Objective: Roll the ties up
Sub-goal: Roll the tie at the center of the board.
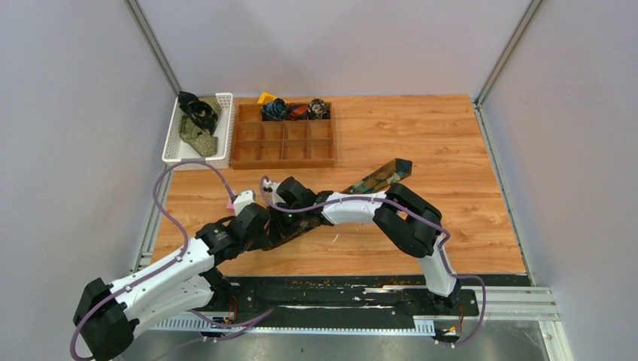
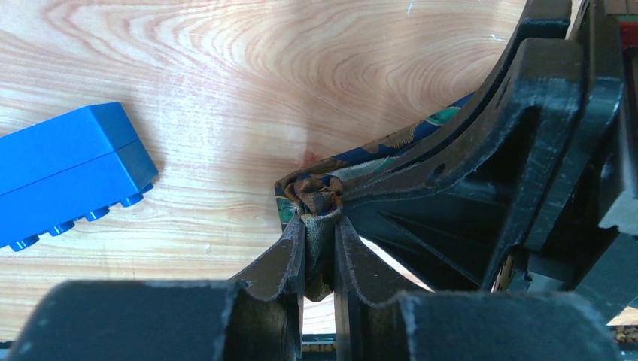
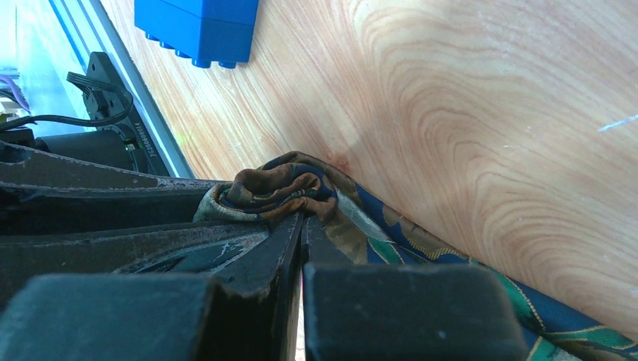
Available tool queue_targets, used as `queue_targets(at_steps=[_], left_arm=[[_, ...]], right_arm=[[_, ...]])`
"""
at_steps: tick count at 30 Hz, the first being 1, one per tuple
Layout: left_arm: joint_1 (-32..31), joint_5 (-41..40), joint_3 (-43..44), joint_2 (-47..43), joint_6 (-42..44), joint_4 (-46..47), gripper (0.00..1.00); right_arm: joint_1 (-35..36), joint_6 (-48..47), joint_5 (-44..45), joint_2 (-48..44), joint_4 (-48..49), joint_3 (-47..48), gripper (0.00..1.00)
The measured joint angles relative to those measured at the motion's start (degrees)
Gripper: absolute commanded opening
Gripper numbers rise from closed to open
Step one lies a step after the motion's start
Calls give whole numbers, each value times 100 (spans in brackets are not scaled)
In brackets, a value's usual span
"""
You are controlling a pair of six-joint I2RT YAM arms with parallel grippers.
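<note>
Step in hand: starting the roll. Dark navy-and-gold patterned fabric necktie [image 1: 380, 177] lies diagonally at centre of the top view. My left gripper [image 2: 319, 229] clamps its curled narrow end [image 2: 320, 194]. My right gripper [image 3: 301, 226] is pressed together, tips against the curl. Next, I judge: wind the curl tightly up the strip.

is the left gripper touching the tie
Touching. The left wrist view shows the fingers of the left gripper closed on the rolled end of the tie, with fabric squeezed between them.

The tie [image 3: 286, 184] is navy with brown, gold and green swirls; the block [image 2: 68, 169] bright blue; the bench [image 1: 421, 135] orange-brown wood grain.
</note>
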Motion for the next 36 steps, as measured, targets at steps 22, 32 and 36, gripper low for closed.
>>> queue_targets(at_steps=[22,32,36], left_arm=[[0,125,380,1596,103,1097,0],[0,278,487,1958,90,1513,19],[0,339,509,2020,81,1600,35]], right_arm=[[-466,-15,-127,-605,127,-887,5],[-599,-116,157,-1519,-7,-1427,5],[-621,-118,219,-1589,-15,-1661,5]])
